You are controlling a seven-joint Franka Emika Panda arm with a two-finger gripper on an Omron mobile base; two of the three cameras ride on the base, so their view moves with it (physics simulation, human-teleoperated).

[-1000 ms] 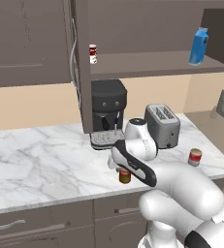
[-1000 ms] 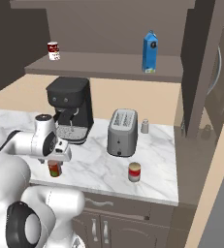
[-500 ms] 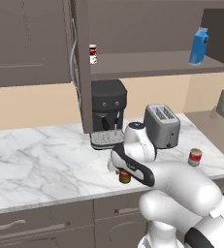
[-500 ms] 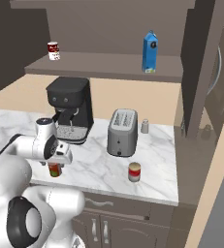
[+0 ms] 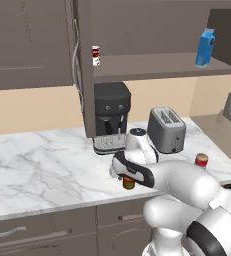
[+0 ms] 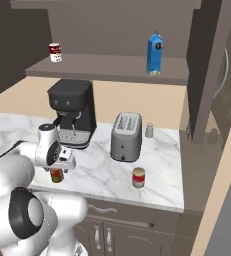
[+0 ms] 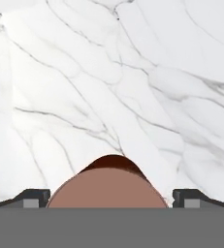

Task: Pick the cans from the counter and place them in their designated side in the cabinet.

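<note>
White marble with grey veins is running along the counter (image 5: 42,170), sitting over dark brown drawers (image 5: 32,235) with curved handles. Against the back wall a black coffee machine (image 5: 111,117) is standing, and just to its right a grey toaster (image 5: 166,129) is sitting, with a small shaker (image 6: 149,130) behind it near the cabinet's side panel.

Above them the dark brown cabinet (image 5: 32,45) is hanging with its long shelf (image 5: 152,67) exposed. A slim white can with red marks (image 5: 95,55) is standing at the left end of that shelf, and a blue carton (image 5: 204,47) is standing upright well apart from it toward the right end.

The white arm is reaching down to the front part of the counter, in front of the coffee machine. Its claw (image 6: 58,170) is pointing straight down over the dark red-brown can (image 5: 129,182), which is standing upright on the marble close to the front edge. In the hand view the can's brown top (image 7: 108,186) is sitting between the two dark fingertips (image 7: 33,197), one at each side, so the claw is straddling it; I cannot tell whether the tips are actually pressing on the can or standing just off it.

The second can, red above and pale below (image 6: 138,177), is standing upright on the counter in front of the toaster, well apart from the claw.
</note>
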